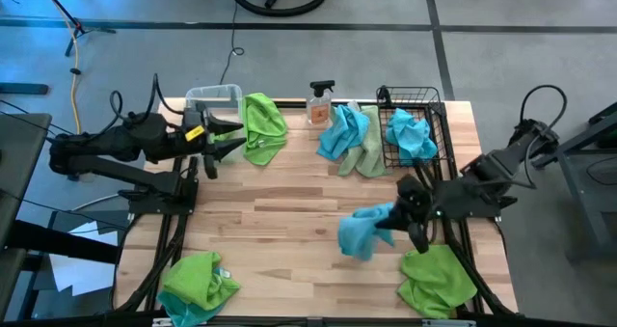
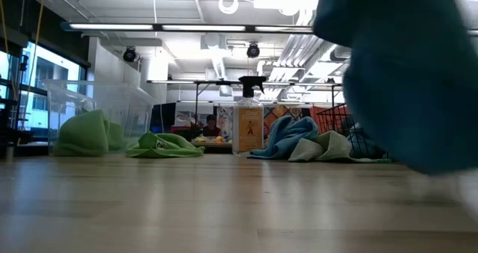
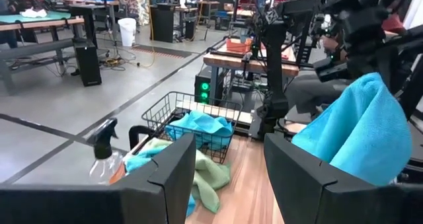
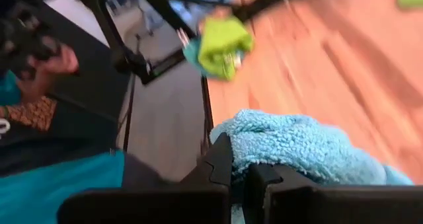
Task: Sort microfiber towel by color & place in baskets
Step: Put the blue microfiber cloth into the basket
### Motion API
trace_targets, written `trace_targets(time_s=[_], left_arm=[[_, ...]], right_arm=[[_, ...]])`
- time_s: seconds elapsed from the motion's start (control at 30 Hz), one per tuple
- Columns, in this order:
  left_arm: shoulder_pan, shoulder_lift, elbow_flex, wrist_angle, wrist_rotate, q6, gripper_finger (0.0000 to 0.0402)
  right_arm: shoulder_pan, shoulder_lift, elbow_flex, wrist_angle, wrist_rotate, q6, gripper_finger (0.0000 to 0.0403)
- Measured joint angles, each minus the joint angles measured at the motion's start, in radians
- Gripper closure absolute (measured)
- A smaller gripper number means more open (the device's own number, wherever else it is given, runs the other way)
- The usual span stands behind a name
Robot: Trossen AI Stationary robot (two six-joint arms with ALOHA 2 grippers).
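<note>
Now fuzzy sky-blue towel (image 1: 363, 231) hangs crumpled

Bare table centre (image 1: 280, 221), spray bottle (image 1: 319, 105) and towel heap (image 1: 352, 139) crowding far edge

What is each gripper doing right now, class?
Left gripper: open, empty, beside the clear tub.
Right gripper: shut on a blue towel.

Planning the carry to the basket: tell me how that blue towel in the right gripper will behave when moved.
Likely floppy: the blue towel droops in folds from the right gripper. Probably light, since a pinch on one edge lifts it. Its fuzzy pile should resist slipping, but its hanging tail may drag.
</note>
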Motion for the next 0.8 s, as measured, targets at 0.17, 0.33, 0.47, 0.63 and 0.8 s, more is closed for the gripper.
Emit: trace_targets(time_s=[0.17, 0.33, 0.47, 0.63, 0.8], left_arm=[[0.000, 0.072, 0.000, 0.093, 0.065, 0.005, 0.0213], [0.000, 0.157, 0.000, 0.201, 0.171, 0.004, 0.0172], [0.000, 0.239, 0.000, 0.328, 0.278, -0.030, 0.0142], [0.000, 0.337, 0.000, 0.469, 0.417, -0.105, 0.0126], [0.000, 0.415, 0.000, 0.507, 0.482, -0.134, 0.0126]], right_arm=[[-0.084, 0.000, 0.000, 0.125, -0.011, -0.151, 0.0403], [-0.157, 0.011, 0.000, 0.242, -0.037, -0.297, 0.0403], [-0.214, 0.048, 0.000, 0.332, -0.090, -0.410, 0.0403], [-0.276, 0.115, 0.000, 0.419, -0.162, -0.504, 0.0403], [-0.323, 0.178, 0.000, 0.500, -0.229, -0.565, 0.0403]])
